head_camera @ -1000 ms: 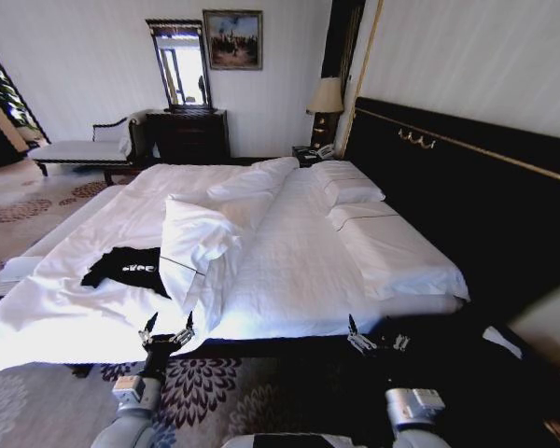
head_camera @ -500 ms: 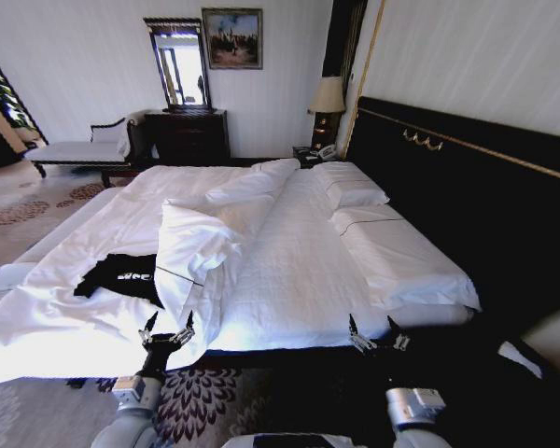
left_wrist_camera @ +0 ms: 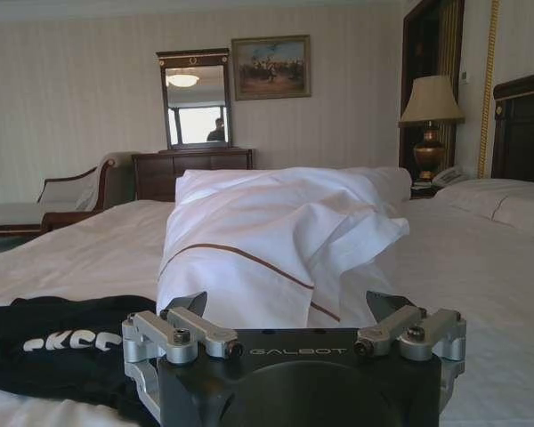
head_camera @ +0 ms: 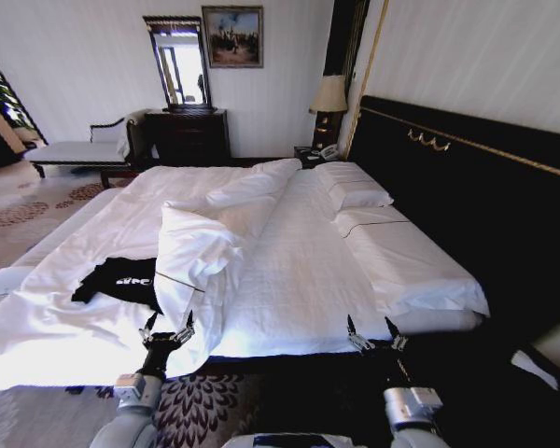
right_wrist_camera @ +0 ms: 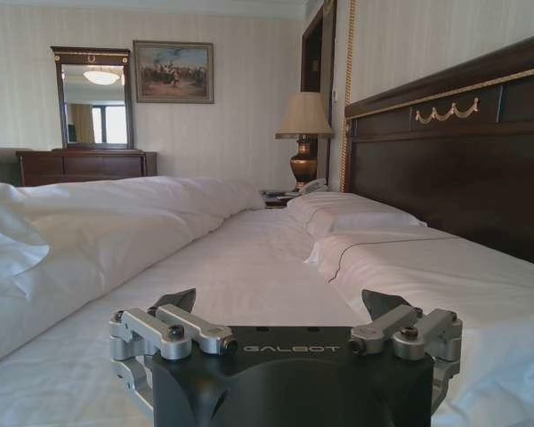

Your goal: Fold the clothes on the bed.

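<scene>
Two grippers low at the near bed edge: left gripper [head_camera: 166,329] with fingers spread, holding nothing, right gripper [head_camera: 373,334] likewise spread and empty. Just beyond the left one, black T-shirt [head_camera: 119,278] crumpled on the white bed [head_camera: 299,271], beside a bunched duvet fold [head_camera: 194,245]. Farther off, pillows [head_camera: 359,194] against the dark headboard [head_camera: 467,177].

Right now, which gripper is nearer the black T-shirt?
The left gripper. It sits open at the bed edge just below the black T-shirt, while the right gripper, also open, sits farther off toward the headboard side.
</scene>
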